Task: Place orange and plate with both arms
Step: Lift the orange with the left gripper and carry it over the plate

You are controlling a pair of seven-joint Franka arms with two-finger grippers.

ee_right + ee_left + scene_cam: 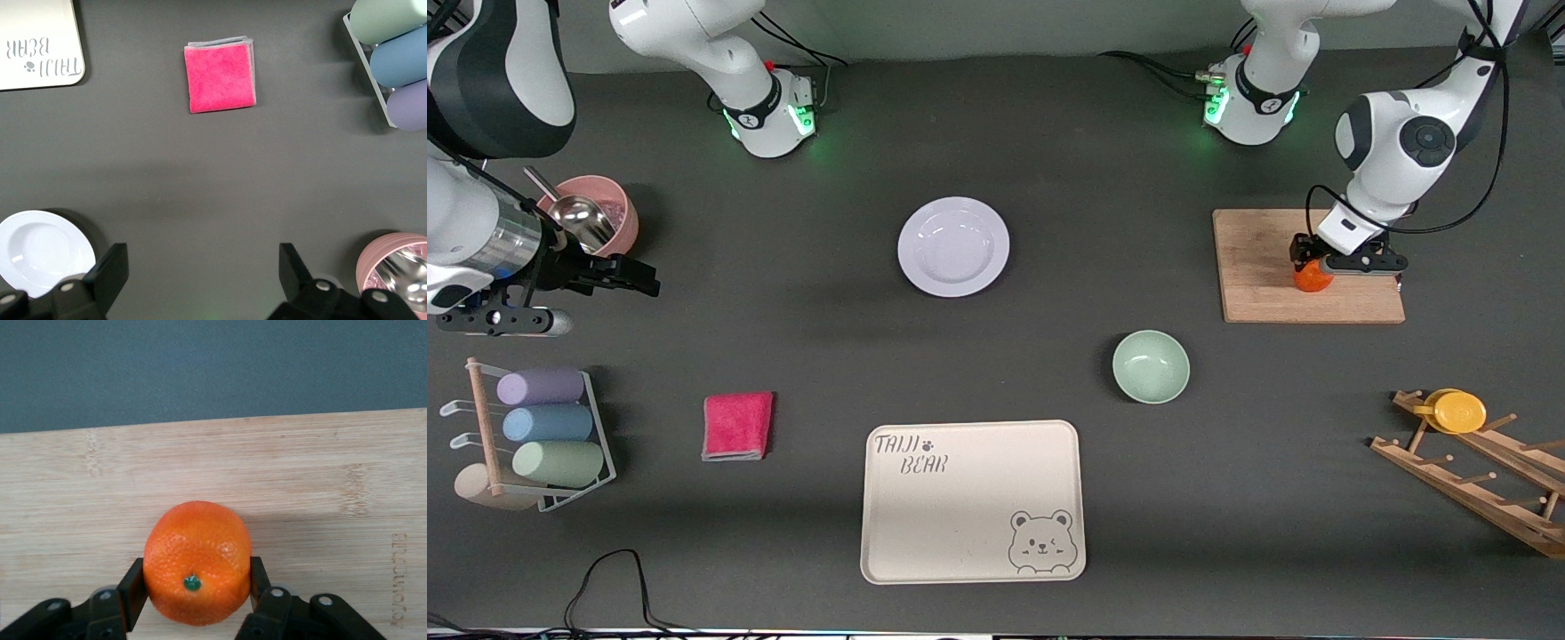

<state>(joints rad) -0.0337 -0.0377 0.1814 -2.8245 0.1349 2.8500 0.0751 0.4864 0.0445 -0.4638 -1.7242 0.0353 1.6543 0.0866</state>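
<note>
- Currently, from the front view I see the left gripper [1316, 267] down on the wooden cutting board [1263, 293] at the left arm's end of the table, its fingers closed on the orange [1312, 278].
- Left wrist view confirms what the front view only hints at: the orange [197, 561] sits on the board [300, 487] with a black finger [131, 593] pressed to each side, green stem end facing the camera. I cannot tell from either view whether the fruit has left the wood.
- I note the left arm bends down from its base, forearm sloped toward the board, wrist low over it.
- Front view shows the plate [953, 246] lying on the table between the two bases, farther from the front camera than the green bowl [1151, 366] and the bear-print tray [972, 502]. Nothing touches it.
- Right wrist view shows only part of the plate [40, 250] at the frame edge, plus the pink cloth [221, 77], a corner of the tray [40, 47] and the pink cup [393, 267] with a metal scoop in it.
- That same view gives the right gripper [203, 270] with fingers spread wide, nothing between them, bare table below.
- In the front view I see the right gripper [627, 277] up in the air at the right arm's end, beside the pink cup [614, 218]; this arm waits.
</note>
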